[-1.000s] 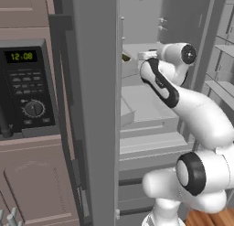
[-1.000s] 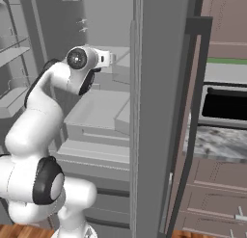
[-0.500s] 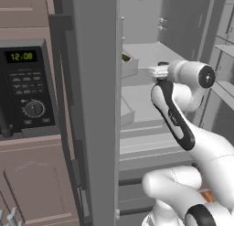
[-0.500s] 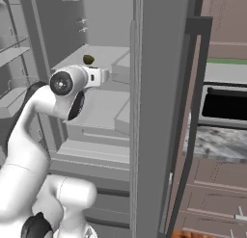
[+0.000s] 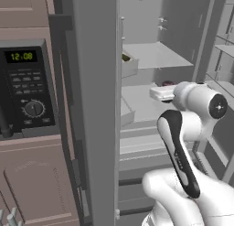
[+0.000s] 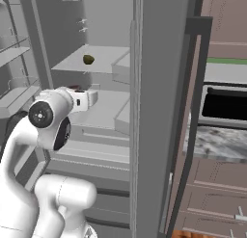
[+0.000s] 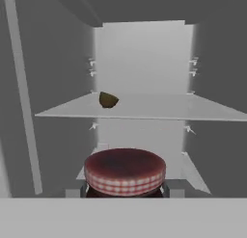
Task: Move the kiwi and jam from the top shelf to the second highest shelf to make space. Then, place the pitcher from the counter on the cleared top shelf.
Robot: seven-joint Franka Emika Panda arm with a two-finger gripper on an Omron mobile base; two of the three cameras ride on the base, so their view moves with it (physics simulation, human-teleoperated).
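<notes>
My gripper (image 7: 125, 193) is shut on the jam (image 7: 125, 172), a dark jar with a red checked lid that sits between the fingertips. In the base views the gripper (image 5: 161, 93) (image 6: 89, 98) reaches into the open fridge at the height of the second highest shelf (image 5: 137, 104) (image 6: 103, 114), with the jam (image 5: 168, 83) just showing by the hand. The kiwi (image 7: 108, 99) (image 6: 88, 59) (image 5: 125, 58) lies alone on the top shelf (image 7: 159, 109) (image 6: 106, 66) (image 5: 157, 56), above and beyond the jar. Whether the jar rests on the lower shelf I cannot tell.
The fridge's open door edge (image 5: 96, 106) (image 6: 159, 112) stands close beside the arm. A microwave (image 5: 27, 88) is built in at the left. Door racks (image 6: 14, 95) flank the arm. The speckled counter (image 6: 217, 140) lies at the right.
The hand has come down from the top shelf's height to the second shelf's height with the jam in it. The kiwi has stayed where it was.
</notes>
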